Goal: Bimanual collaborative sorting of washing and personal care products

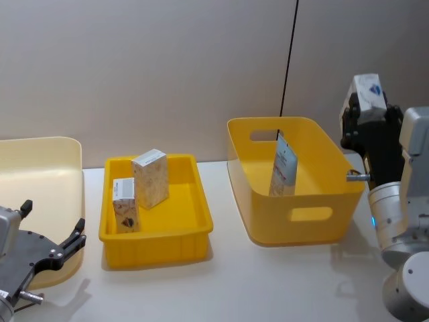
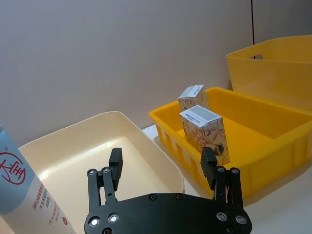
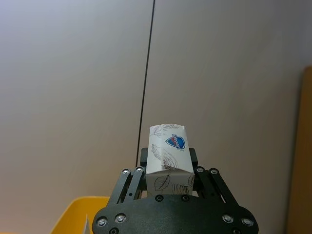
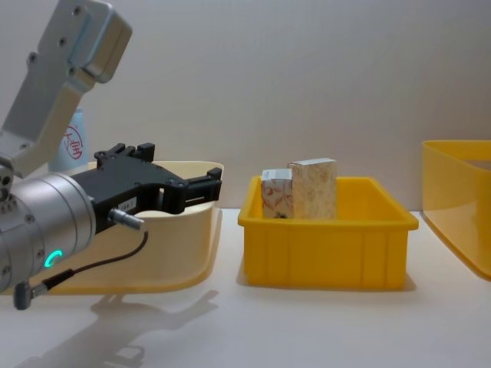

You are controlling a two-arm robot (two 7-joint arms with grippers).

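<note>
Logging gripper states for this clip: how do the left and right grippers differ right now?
The left gripper is open and empty, low beside the cream tub; the right gripper is shut on a leaf-print carton, raised beside the deep yellow bin. Both are black two-finger grippers.

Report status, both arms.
Left gripper open, empty, over cream tub. Right gripper shut on small carton, raised beside deep yellow tub. Nothing obstructing.

yellow tray (image 1: 201, 231), marbled cartons (image 1: 150, 178), cream tub (image 1: 64, 168), pale-blue tube (image 2: 27, 195)
</note>
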